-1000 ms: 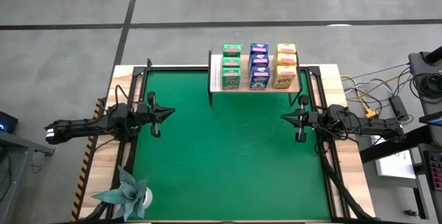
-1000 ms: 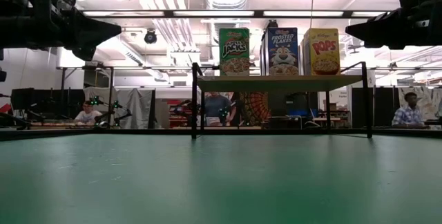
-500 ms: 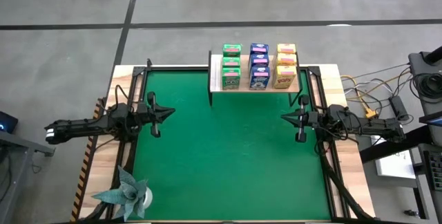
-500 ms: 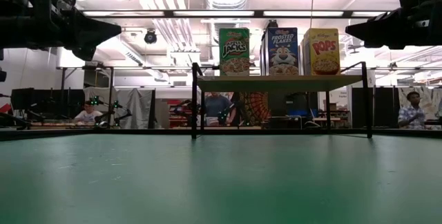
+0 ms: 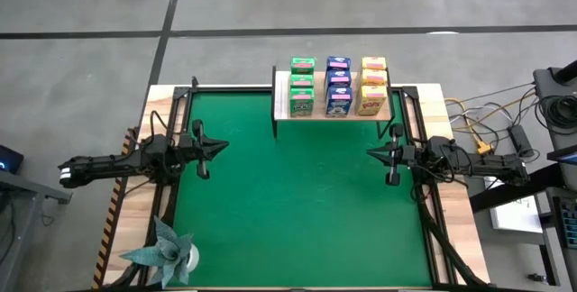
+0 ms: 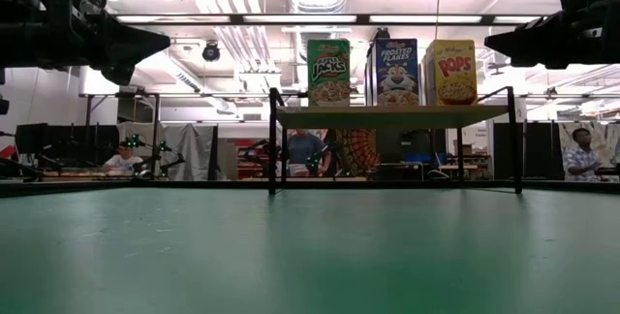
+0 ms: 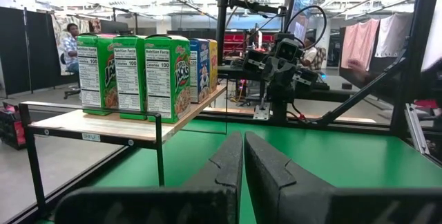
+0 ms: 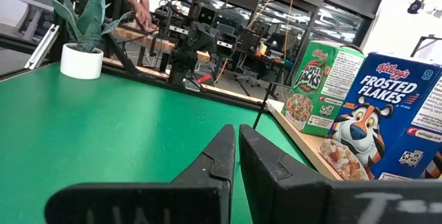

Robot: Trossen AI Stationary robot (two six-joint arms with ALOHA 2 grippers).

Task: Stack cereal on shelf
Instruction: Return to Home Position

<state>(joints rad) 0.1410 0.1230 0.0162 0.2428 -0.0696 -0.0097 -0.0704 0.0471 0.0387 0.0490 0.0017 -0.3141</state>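
Far across the green mat [image 5: 297, 202], hard against its far edge and a little right of centre, the shelf [image 5: 280, 95] is carrying a full load. Nine cereal boxes [image 5: 338, 101] stand on it, all upright, in three rows running front to back. Green boxes [image 5: 302, 83] take the left, blue boxes [image 5: 338, 74] the middle, yellow boxes [image 5: 373, 81] the right. From table height the three front faces line up along the plank's near edge. Blue and yellow sit close together, with green a slim gap to the left. The shelf's thin black legs are planted on the mat.

Now the arms. The left gripper [image 5: 221, 147] hangs above the mat's left edge, about halfway between near and far, pointing in toward the centre. Its fingers are drawn together with only a sliver between them, and it grasps nothing. The right gripper [image 5: 372, 153] mirrors it over the right edge, fingers likewise pinched together and carrying nothing. Both ride well above the surface.

Between the two tips and in front of the shelf lies a broad open stretch of mat. A strip of wooden table [image 5: 451, 121] frames the mat on either side. At the near-left corner sits a paper plant [image 5: 167, 249] in its white pot [image 8: 81, 61], well apart from the left gripper.
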